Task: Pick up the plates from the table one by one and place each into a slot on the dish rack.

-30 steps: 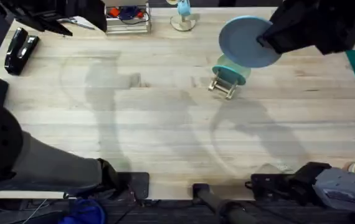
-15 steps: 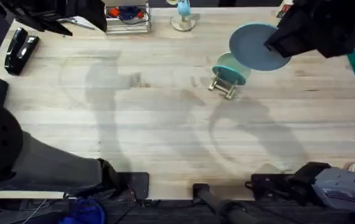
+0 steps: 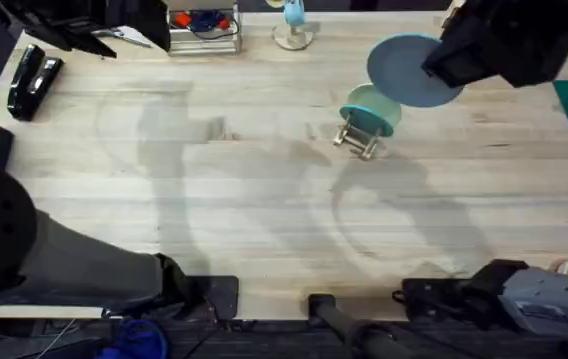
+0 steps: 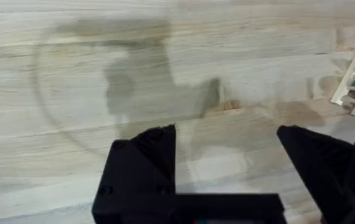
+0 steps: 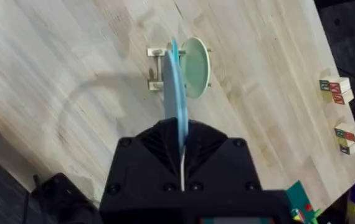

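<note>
Here, blue plate (image 3: pixel 409 70) aloft, far right.
Right tool (image 5: pixel 181 144) clenched on it above the racked mint plate (image 3: pixel 372 107); left tool (image 4: pixel 227 155) released.

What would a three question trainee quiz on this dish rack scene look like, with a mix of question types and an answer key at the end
1. True or false: the mint-green plate stands upright in the dish rack.
2. Multiple choice: the light blue plate is
A. flat on the table
B. held edge-on in the right gripper, above the rack
C. in a slot beside the green plate
3. Fill the blank: the left gripper hangs over the table with its jaws ____ and nothing between them.

Key:
1. True
2. B
3. open
</note>
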